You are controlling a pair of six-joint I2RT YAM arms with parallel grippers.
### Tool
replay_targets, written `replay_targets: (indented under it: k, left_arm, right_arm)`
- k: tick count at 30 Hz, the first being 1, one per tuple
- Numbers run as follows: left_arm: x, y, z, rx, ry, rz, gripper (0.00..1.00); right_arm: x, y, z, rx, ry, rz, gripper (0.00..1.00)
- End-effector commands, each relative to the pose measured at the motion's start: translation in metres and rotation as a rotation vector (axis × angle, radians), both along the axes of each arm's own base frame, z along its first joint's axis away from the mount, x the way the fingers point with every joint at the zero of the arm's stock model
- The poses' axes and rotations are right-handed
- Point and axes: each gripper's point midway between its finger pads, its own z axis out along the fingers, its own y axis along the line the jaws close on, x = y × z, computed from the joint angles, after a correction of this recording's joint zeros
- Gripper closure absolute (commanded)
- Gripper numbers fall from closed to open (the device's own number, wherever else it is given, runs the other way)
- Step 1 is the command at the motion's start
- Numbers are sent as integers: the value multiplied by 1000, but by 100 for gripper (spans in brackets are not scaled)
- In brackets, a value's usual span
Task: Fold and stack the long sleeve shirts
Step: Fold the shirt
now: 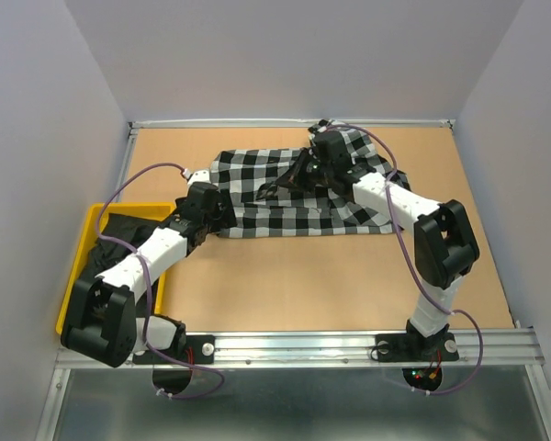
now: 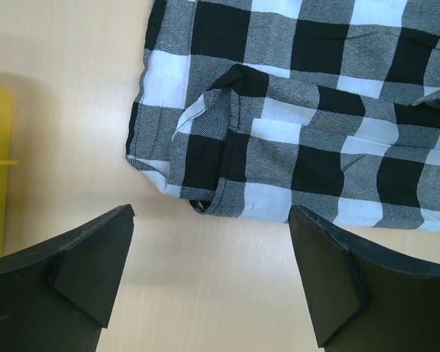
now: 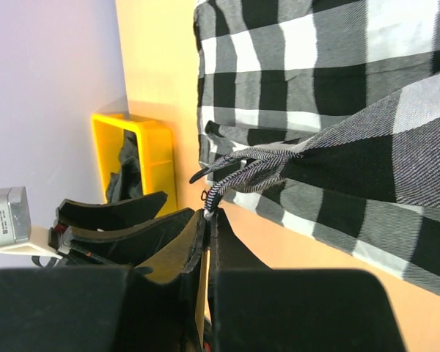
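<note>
On the desk (image 1: 349, 276), far centre, the check shirt (image 1: 294, 197) lies rumpled and partly spread. The black shirt (image 1: 119, 230) is heaped in the yellow bin (image 1: 85, 225) at left. Top view hides the right grip. Right wrist view shows it: right gripper (image 3: 207, 218), jaws closed on a bunched shirt corner, cloth pulled taut. Left wrist view: left gripper (image 2: 211, 213), jaws wide apart, empty, at the shirt's hem, where a fold is turned over.
</note>
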Motion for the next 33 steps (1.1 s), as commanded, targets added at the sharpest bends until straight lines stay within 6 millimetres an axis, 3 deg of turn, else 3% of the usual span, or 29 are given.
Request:
replay_targets:
  k: [1, 7, 14, 15, 20, 24, 28, 33]
  left_arm:
    - [7, 0, 16, -18, -57, 16, 1]
    - [8, -4, 22, -37, -80, -4, 1]
    - [22, -25, 83, -131, -347, -118, 1]
    - [23, -37, 94, -106, -396, -221, 1]
    - [35, -66, 113, -71, -502, -391, 1]
    - [44, -85, 111, -56, -517, -469, 1]
    - [56, -91, 113, -38, -514, -478, 2]
    - [62, -64, 102, -92, -422, -214, 6]
  right_arm:
    - [3, 24, 22, 75, -58, 19, 99]
    - [-3, 33, 24, 81, -67, 61, 99]
    - [-7, 34, 28, 87, -76, 89, 99]
    - [-9, 35, 29, 94, -73, 99, 99]
    - [-13, 34, 39, 101, -93, 111, 99]
    - [-14, 34, 40, 103, -98, 118, 99]
    - [-13, 33, 39, 97, -98, 111, 100]
    - [2, 31, 36, 70, -124, 61, 99]
